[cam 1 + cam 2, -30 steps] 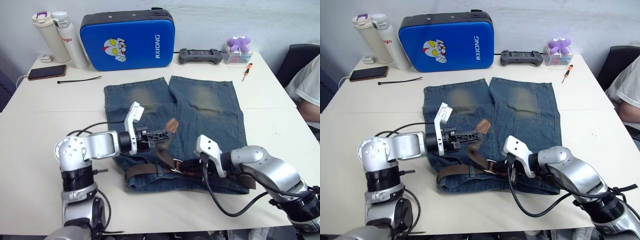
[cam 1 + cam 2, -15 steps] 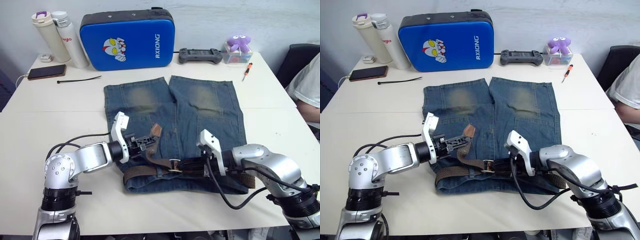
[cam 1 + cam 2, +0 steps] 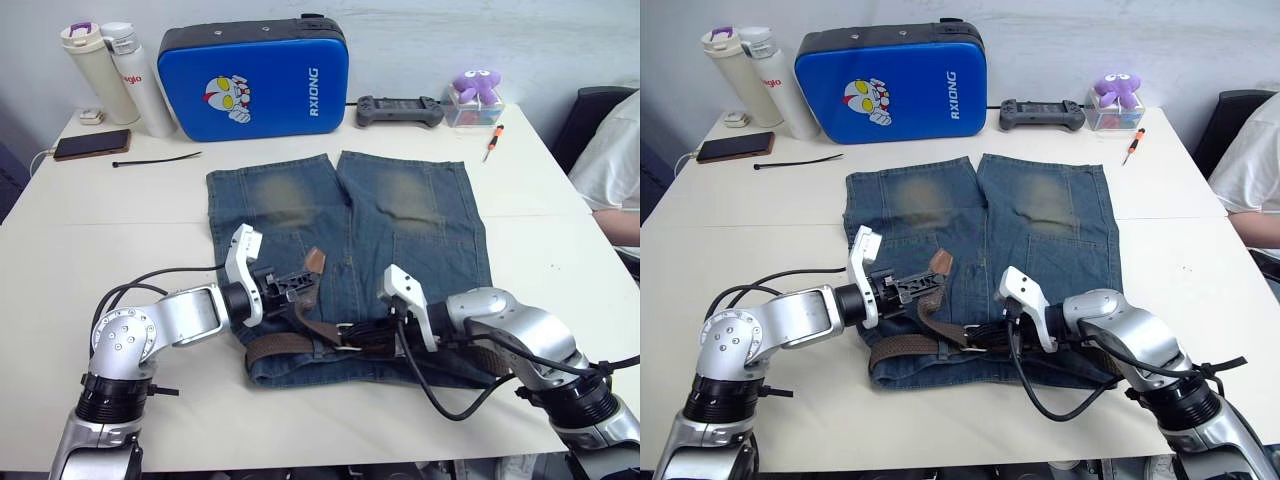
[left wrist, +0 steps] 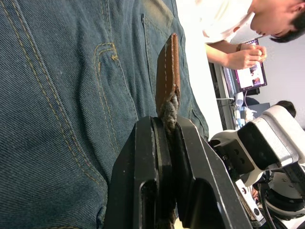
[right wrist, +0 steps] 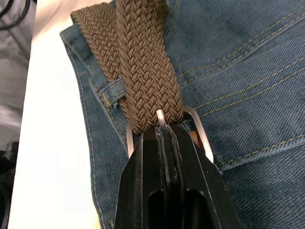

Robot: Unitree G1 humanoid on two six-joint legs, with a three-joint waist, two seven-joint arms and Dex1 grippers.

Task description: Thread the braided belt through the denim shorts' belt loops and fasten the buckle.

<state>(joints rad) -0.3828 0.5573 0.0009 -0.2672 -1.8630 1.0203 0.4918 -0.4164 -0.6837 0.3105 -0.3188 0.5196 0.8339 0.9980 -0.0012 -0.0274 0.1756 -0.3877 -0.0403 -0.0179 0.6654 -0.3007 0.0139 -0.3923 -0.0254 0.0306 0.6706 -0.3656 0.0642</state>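
The denim shorts [image 3: 400,220] lie flat on the table, waistband toward me. The braided belt [image 3: 290,342] runs along the waistband and passes under a belt loop [image 5: 107,90]. My left gripper [image 4: 167,125] is shut on the strap just behind its tan leather tip [image 4: 167,81] and holds that end raised over the shorts' left half [image 3: 316,262]. My right gripper [image 5: 159,131] is shut on the silver buckle [image 5: 202,138] at mid waistband. The pin shows between its fingers, and the strap passes through the frame.
At the table's back stand a blue case [image 3: 255,78] and two bottles [image 3: 130,65]. A phone [image 3: 92,144], a black cable tie [image 3: 155,158], a game controller [image 3: 400,110], a purple toy [image 3: 478,88] and a screwdriver [image 3: 494,143] lie there. A person [image 3: 615,170] sits at the right edge.
My left gripper has come down and drawn back with the belt's tan end. My right gripper has shifted slightly left along the waistband, staying at the buckle.
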